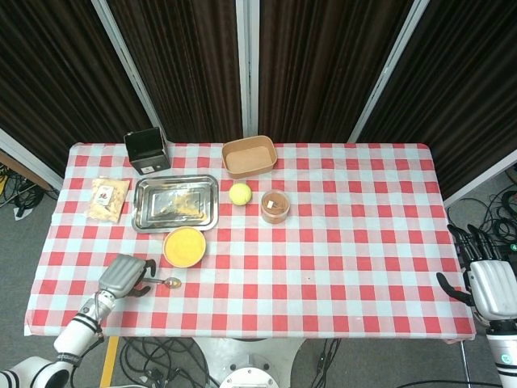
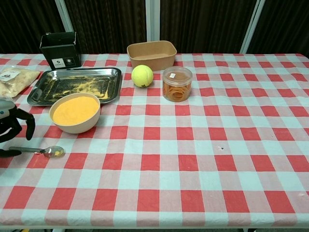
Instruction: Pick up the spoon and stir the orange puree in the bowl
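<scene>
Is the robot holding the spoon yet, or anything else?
No, nothing is held. The left hand hovers over the spoon handle with fingers apart, and the right hand is open beside the table.
</scene>
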`<state>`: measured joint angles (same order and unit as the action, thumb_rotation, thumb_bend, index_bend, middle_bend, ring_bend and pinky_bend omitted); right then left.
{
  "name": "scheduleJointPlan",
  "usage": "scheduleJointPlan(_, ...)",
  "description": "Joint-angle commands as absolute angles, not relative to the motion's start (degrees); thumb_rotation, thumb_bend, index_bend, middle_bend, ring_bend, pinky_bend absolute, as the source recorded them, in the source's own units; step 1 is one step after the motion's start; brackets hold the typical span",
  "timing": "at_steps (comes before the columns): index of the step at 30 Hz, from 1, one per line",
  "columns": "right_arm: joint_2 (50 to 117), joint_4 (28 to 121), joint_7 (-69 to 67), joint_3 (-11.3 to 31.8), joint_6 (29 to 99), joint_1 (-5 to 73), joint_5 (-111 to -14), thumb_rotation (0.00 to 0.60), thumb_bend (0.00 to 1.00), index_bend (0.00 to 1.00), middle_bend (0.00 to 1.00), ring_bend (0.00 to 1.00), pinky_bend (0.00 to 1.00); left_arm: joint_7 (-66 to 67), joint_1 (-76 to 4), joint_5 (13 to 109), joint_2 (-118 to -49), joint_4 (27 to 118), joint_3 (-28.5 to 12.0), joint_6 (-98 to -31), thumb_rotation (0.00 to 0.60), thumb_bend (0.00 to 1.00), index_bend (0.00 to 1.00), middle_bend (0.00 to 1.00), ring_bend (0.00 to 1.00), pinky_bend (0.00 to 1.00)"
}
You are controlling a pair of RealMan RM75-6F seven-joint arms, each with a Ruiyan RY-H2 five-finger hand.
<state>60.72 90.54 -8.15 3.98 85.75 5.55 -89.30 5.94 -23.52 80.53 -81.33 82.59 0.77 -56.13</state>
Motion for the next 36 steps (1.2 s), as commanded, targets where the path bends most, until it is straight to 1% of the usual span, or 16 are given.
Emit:
scheduleJointPlan(1,60.7,90.5,-8.2,4.0,85.7,5.6,-89.2,0.600,0.24,0.00,0.13,0.00,0.08,6.6,-24.1,79.2,-82.3,81.8,0.8,-54.7,0.600,0.31,0.57,0.91,0.86,0.96)
scheduleJointPlan(4,60.8,90.4,-8.3,3.9,85.7,5.5,-89.1,0.600,0.24,0.00,0.13,0.00,0.08,7.0,-24.5,77.5,-82.8,81.7,0.5,-53.5,0.600,0.33,0.57,0.92,0.87,0.96)
scheduleJointPlan(18,60.8,89.7,-8.9,3.7,85.1,5.6,-88.5,0.600,0.24,0.00,0.13,0.00,0.08,9.7,-25.8,73.4,-83.5,82.2,0.1,-51.3,0.600,0.35,0.57,0.92,0.87,0.96)
scheduleJointPlan(26,60.7,89.7,-9.0,3.7,84.9,5.6,-88.4,0.600,0.24,0.00,0.13,0.00,0.08,10.0,-25.7,73.0,-84.3,81.3,0.1,-52.3,0.600,0.38,0.61,0.93,0.88,0.96)
scheduleJointPlan(31,60.5,89.9,-8.9,3.7,85.3,5.5,-88.6,0.600,0.24,0.00,0.13,0.00,0.08,10.9,-25.3,73.6,-82.5,83.2,0.0,-54.5,0.600,0.39,0.62,0.93,0.88,0.96)
scheduleJointPlan(36,60.0,90.1,-8.8,3.9,86.2,5.4,-89.1,0.600,0.24,0.00,0.13,0.00,0.08,13.3,-25.0,72.5,-77.1,88.5,-1.3,-57.0,0.600,0.39,0.63,0.93,0.88,0.96)
